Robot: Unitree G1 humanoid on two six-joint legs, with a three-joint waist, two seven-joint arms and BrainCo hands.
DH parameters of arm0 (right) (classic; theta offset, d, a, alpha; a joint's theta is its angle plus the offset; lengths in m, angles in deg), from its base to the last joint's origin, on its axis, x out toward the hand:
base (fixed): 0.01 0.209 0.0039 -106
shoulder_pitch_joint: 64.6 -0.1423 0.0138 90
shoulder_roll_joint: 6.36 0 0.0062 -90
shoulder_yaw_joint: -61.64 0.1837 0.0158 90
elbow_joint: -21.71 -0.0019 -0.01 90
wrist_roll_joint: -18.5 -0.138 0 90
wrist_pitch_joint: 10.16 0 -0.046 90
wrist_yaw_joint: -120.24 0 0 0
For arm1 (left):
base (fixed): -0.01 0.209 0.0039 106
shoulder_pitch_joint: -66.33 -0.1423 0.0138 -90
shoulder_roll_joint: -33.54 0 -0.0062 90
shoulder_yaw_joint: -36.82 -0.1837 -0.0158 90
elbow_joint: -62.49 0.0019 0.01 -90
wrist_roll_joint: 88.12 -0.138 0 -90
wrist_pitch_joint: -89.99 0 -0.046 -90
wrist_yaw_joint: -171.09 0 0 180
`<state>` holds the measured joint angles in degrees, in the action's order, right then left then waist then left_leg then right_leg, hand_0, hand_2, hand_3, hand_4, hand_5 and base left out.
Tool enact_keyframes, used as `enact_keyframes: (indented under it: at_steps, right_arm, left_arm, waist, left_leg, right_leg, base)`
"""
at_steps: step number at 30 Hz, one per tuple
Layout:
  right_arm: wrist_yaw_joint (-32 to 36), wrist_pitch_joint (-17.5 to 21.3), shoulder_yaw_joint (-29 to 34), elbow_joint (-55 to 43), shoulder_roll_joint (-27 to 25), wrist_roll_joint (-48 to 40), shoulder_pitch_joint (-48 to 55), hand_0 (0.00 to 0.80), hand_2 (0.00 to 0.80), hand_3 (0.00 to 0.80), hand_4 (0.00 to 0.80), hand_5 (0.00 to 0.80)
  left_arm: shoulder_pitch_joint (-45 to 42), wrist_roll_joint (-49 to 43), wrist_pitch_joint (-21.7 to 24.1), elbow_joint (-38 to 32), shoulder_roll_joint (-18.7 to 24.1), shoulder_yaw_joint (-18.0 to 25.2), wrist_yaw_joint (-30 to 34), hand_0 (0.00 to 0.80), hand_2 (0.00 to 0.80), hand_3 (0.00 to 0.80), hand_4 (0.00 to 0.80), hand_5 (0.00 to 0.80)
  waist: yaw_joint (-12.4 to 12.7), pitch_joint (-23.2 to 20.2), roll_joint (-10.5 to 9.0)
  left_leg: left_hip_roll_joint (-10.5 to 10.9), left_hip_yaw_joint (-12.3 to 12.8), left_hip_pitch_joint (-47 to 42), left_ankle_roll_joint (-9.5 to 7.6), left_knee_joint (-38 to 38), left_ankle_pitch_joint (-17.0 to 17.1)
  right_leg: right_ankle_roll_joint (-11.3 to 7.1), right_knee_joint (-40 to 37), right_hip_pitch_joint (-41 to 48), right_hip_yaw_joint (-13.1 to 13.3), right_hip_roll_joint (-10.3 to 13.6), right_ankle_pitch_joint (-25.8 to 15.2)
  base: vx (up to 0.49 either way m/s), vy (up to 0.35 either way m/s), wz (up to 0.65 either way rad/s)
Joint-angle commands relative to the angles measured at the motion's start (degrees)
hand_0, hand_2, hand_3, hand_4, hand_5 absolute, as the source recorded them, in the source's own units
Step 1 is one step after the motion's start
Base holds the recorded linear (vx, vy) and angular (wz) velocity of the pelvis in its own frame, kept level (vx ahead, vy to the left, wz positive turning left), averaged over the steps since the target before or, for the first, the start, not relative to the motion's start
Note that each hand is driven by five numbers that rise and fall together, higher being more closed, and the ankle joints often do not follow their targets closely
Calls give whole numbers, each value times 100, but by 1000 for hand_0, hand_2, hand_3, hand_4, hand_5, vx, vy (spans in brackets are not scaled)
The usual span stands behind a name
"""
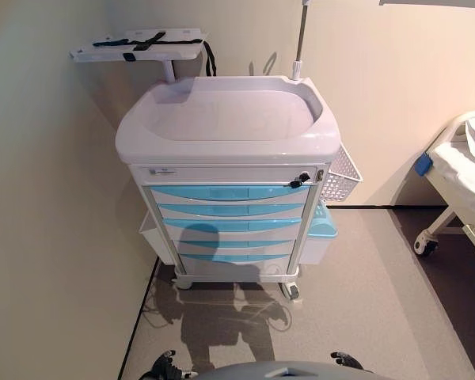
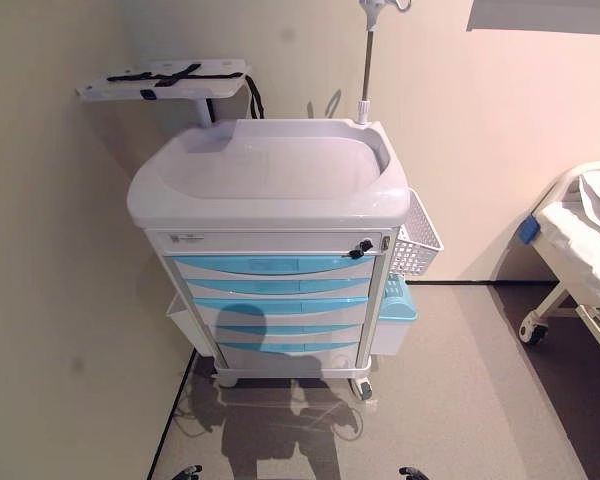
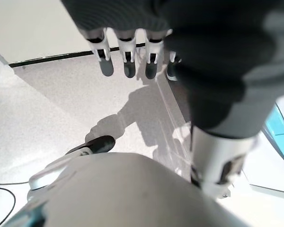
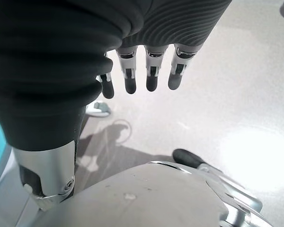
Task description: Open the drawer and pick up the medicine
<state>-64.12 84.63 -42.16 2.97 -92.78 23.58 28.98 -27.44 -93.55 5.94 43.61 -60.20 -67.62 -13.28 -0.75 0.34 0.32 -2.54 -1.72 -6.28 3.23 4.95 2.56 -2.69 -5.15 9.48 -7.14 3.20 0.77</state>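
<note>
I stand facing the medical cart [image 1: 229, 158], which is pushed into the corner against the wall, so its drawer fronts are the only side I can reach. All the blue drawers [image 1: 229, 192] sit flush and closed, which is why no medicine is in view; I judge it lies inside one of them, though I cannot tell which. A dark key knob [image 1: 302, 179] sticks out at the right end of the pale strip just above the top drawer. The cart's top [image 1: 226, 115] is a bare moulded tray. A white wire basket [image 1: 340, 176] hangs on the cart's right side, an arm board [image 1: 138, 45] with black straps stands at the far left, and a bed [image 1: 467, 170] is well apart on the right.

My left hand [image 3: 128, 52] and right hand [image 4: 149, 66] both hang low by my sides above the floor, well short of the cart. On each, the fingers [image 4: 152, 75] are straight and slightly apart, holding nothing. Nothing of the task is begun; I judge the first move is to raise a hand to a drawer's front edge.
</note>
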Motion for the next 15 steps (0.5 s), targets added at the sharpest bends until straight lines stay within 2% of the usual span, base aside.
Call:
enact_keyframes:
  at_steps: [1,15]
  right_arm:
    - [-82,129,-73,94,54,87,-369,0,0,0,0,0]
    - [-141,148,125,25,-85,-160,-480,0,0,0,0,0]
  left_arm:
    - [293,23,123,337,-188,183,76,0,0,0,0,0]
    - [362,240,175,149,-58,280,24,0,0,0,0,0]
  waist:
    - [-19,134,-351]
    - [-1,551,-329]
  left_leg:
    - [366,-9,123,-266,-427,-608]
    - [447,-4,500,-342,-767,-673]
  right_leg:
    - [-365,322,-465,-102,265,-105]
    - [-362,742,-882,-49,344,-34]
  base:
    - [0,0,0]
    - [-14,13,0]
